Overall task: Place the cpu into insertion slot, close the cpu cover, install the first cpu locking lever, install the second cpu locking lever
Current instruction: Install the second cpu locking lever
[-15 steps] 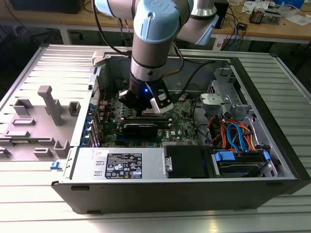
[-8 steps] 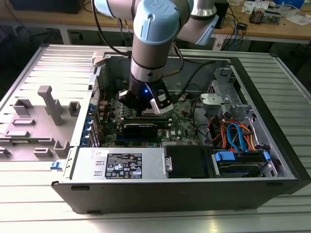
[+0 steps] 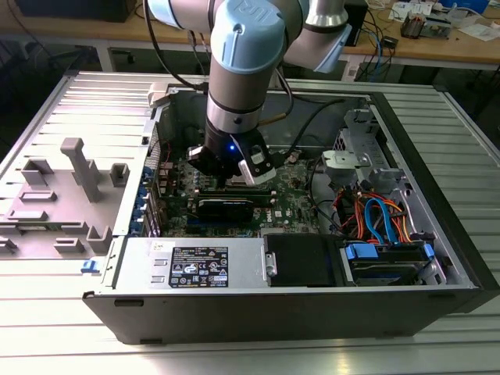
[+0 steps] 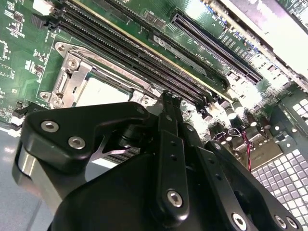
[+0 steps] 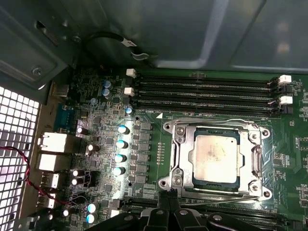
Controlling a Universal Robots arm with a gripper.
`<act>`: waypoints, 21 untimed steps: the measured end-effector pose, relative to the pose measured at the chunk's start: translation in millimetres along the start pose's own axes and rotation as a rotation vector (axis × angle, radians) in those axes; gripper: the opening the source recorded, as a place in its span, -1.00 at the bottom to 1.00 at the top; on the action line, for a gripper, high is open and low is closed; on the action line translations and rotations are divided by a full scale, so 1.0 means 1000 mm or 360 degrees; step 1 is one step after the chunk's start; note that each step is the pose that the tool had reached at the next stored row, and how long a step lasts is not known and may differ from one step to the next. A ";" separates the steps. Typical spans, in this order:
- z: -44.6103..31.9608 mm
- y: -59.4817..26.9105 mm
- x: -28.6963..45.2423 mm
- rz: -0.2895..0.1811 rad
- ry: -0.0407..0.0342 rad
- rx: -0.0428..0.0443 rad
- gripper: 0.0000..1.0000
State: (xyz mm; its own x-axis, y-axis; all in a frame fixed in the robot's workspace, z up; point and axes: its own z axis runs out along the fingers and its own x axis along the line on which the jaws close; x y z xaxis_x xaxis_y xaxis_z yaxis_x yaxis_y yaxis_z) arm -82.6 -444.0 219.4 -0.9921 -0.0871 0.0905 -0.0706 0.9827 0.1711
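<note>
Cpu (image 5: 215, 161) seated in insertion slot (image 5: 194, 179), silver top showing through the opening of cpu cover (image 5: 179, 166); same stack seen in the second wrist view, cpu (image 4: 100, 91) under cover (image 4: 82, 72). Cover lying flat over the chip, so first two steps judged done. Thin wire locking levers (image 5: 216, 121) running along the socket edges beside the memory slots (image 5: 202, 89); look laid down along the frame, but whether hooked under their catches cannot be told. Lever steps judged in progress or near finished, not confirmable.

Gripper (image 4: 169, 102) low over the motherboard (image 5: 144, 134), tips right at the socket edge on the side by the lower memory slots, near one lever. Fingertips appear together, narrow point, nothing seen clamped between them; in the first wrist view gripper (image 5: 168, 195) just beside the socket frame corner, contact with lever uncertain.

In the exterior view, gripper (image 3: 226, 176) down inside the open computer case (image 3: 297, 301), by the cpu socket. Case lying on a ribbed metal tabletop (image 3: 47, 328). Grey plastic fixture (image 3: 78, 168) well apart on the exterior view's left, untouched.
</note>
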 end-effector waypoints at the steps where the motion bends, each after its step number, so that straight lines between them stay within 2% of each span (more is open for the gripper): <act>1: 0.0000 0.0000 0.0000 0.0000 0.0000 0.0000 -0.78; 7: 0.0005 0.0000 0.0013 -0.0001 -0.0001 -0.0008 -0.78; 21: 0.0007 -0.0008 0.0027 -0.0001 -0.0001 -0.0010 -0.78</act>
State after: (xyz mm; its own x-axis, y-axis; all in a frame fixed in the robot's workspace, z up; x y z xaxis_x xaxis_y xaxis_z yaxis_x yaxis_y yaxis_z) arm -85.3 -445.0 218.8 -0.9921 -0.0876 0.0900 -0.0706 0.9816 0.1773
